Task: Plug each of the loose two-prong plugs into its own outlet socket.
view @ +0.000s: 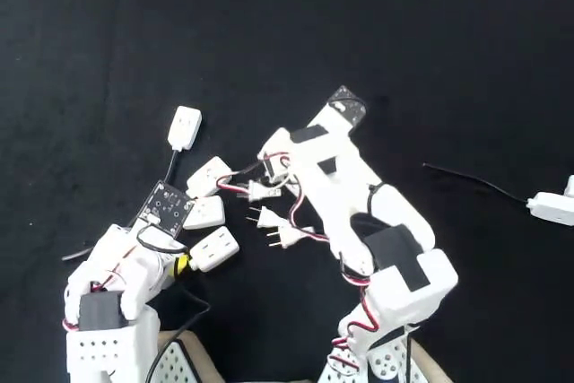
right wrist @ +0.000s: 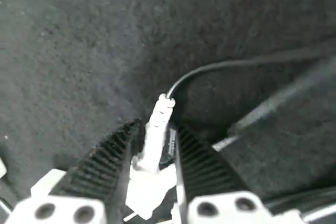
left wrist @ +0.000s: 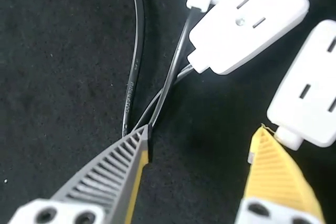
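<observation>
Several white outlet sockets lie in a cluster left of centre: one at the back (view: 185,127), two in the middle (view: 209,177) (view: 204,213), and a near one (view: 213,248). My left gripper (view: 178,256) sits just beside the near socket, open, with black cables (left wrist: 134,61) running under the tip of its grey finger and two sockets (left wrist: 247,22) (left wrist: 310,98) just ahead. My right gripper (right wrist: 155,127) is shut on a white two-prong plug (right wrist: 160,111), which sits on the cloth close to the middle sockets (view: 260,191). Two loose plugs (view: 280,232) lie on the cloth beside it.
A black cloth (view: 430,60) covers the table. At the right edge lies another white block (view: 552,208) with a thin black cable (view: 471,181) trailing toward centre. Red and white wires run along the right arm (view: 359,213).
</observation>
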Robot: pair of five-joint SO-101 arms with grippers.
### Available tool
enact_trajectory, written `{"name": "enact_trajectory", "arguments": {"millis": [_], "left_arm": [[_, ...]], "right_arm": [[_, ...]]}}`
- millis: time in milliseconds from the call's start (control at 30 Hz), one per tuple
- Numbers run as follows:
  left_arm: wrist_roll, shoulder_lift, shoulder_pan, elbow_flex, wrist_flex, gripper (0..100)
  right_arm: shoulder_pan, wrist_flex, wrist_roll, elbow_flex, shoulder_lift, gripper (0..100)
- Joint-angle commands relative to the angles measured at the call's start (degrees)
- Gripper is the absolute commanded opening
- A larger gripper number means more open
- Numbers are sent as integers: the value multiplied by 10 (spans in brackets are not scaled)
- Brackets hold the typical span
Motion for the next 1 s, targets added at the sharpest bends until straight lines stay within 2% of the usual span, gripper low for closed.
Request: {"name": "enact_trajectory", "arguments": {"millis": [0, 233, 433, 500, 633, 733, 967], "left_arm": [[-6, 0, -2, -2, -10, 302], [-6, 0, -2, -2, -11, 302], [5, -2, 4, -7, -18, 302], [54, -2, 4, -11, -45, 302], [175, -2, -1, -46, -72, 302], [229, -2, 6, -62, -77, 302], [328, -2, 111, -91, -135, 302]], "right_arm": [[10, 20, 4, -25, -26, 18], [9, 23, 149, -24, -63, 11], [4, 23, 384, -19, -147, 11], [4, 18, 425, 0, -192, 11], [0, -10, 435, 65, -307, 11], [-18, -74, 435, 149, -419, 11], [-118, -297, 435, 413, -698, 11]]}}
